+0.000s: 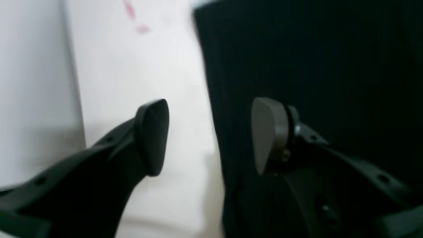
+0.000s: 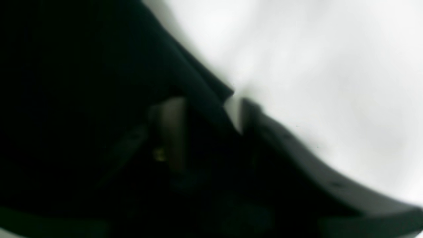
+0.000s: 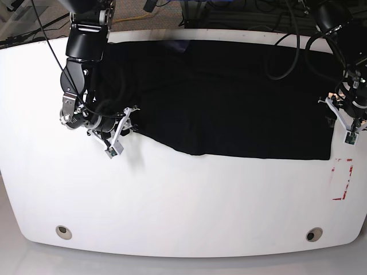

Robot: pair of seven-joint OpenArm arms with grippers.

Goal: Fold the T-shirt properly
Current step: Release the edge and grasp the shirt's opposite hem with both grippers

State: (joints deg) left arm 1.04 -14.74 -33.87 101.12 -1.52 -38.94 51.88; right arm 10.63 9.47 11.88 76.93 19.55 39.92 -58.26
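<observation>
The black T-shirt [image 3: 229, 97] lies spread along the far half of the white table [image 3: 183, 200]; no print shows. My right gripper [image 3: 122, 119] is at the shirt's left end. In the right wrist view, which is blurred, a taut fold of the shirt [image 2: 185, 66] runs between the jaws of this gripper [image 2: 205, 119], which are still part open. My left gripper [image 3: 339, 114] is at the shirt's right edge. In the left wrist view this gripper [image 1: 210, 137] is open and straddles the shirt's edge [image 1: 297, 66]: one finger is over cloth, the other over bare table.
A red tape outline [image 3: 342, 177] is on the table just below the shirt's right corner, and shows pink in the left wrist view [image 1: 132, 15]. Two round holes [image 3: 63, 231] sit near the front edge. Cables hang behind the table.
</observation>
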